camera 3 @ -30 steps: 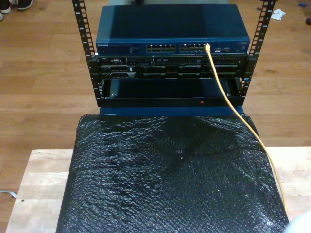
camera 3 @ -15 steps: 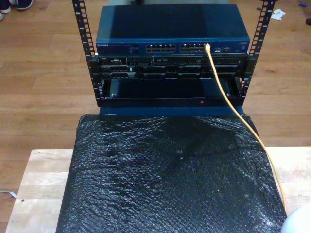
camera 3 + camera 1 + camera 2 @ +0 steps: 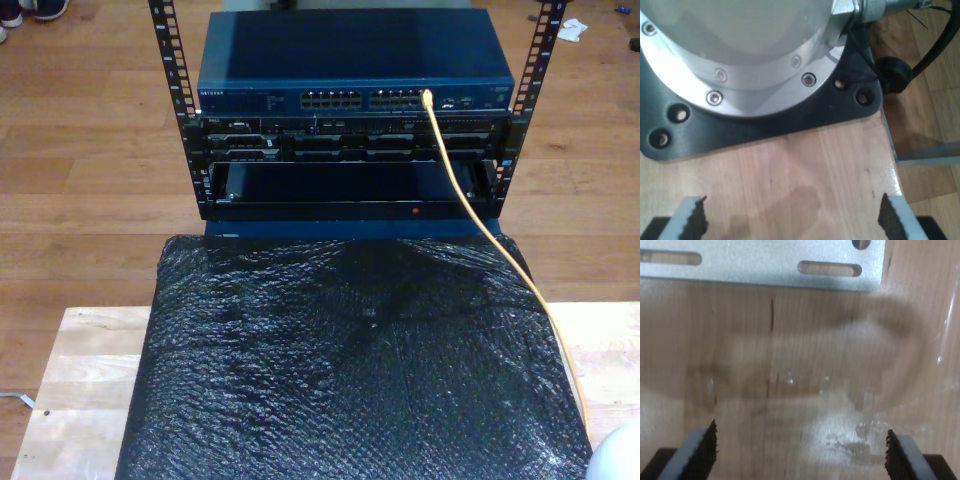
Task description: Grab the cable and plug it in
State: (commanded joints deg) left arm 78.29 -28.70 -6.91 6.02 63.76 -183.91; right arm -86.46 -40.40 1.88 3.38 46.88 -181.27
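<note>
The cable is already sitting with its tip in a port at the right end of the top unit's port row, in the exterior view. That unit is a blue network switch mounted in a rack. From the port the cable is running down across the rack front, then along the exterior view's right edge of the black padded mat, and is leaving the picture at the lower right corner. Its long axis is therefore lying from the rack towards the camera, slanting to the exterior view's right.

The first gripper is pointing down at bare wooden tabletop, close to a round silver arm base on a black mounting plate. Its 2 pads are standing wide apart with nothing between them.

The second gripper is likewise hanging over bare wood, near a slotted metal bracket. Its pads are also spread wide and are holding nothing.

Neither wrist view is showing the cable, so which arm is nearer cannot be told. A pale rounded shape at the exterior view's lower right corner is lying next to the cable's run; what it is cannot be told.

Judgement: the plugging step appears complete.

Writing: white lettering at the left of the switch face seems to read NETGEAR, though it is small. No other text is legible.
</note>
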